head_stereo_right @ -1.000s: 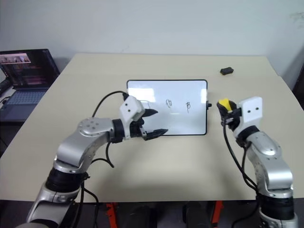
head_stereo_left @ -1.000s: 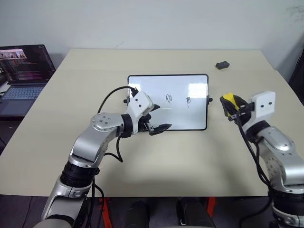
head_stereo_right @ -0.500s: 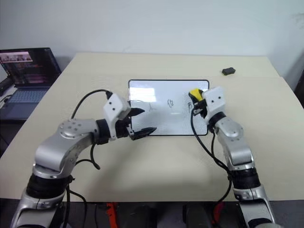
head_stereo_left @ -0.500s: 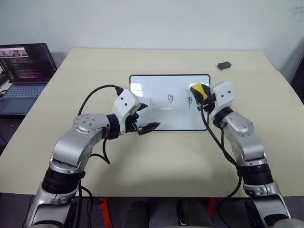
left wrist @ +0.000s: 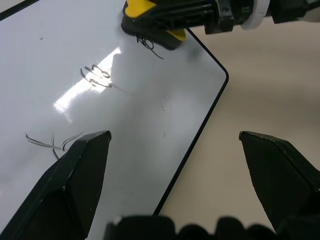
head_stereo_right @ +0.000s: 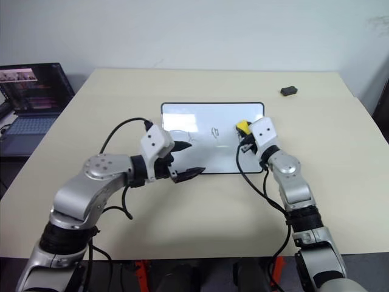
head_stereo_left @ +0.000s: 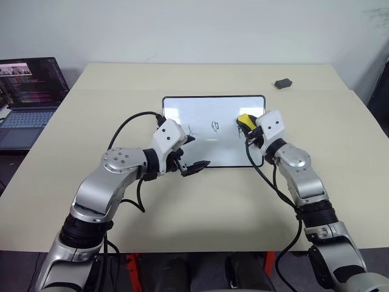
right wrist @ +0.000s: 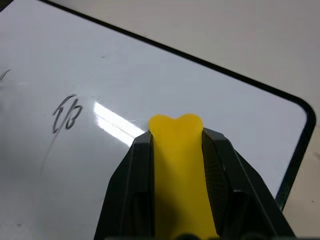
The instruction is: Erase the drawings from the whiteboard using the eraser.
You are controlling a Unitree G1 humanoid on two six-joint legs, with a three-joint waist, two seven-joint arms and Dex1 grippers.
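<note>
On the beige table (head_stereo_left: 200,213), the right gripper (head_stereo_left: 249,126) clamped the yellow eraser (head_stereo_left: 245,120) over the whiteboard's (head_stereo_left: 213,109) rightmost drawing (left wrist: 149,45), needing flat, firm strokes; the left gripper (head_stereo_left: 193,154) gaped empty.

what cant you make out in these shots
- Rightmost of the drawings: left wrist view, partly covered by the eraser; whether they touch is unclear.
- Whiteboard near left corner: left eye view, behind the left gripper.
- Small dark lump: too small to identify.
- Laptop: cut off by the edge.
</note>
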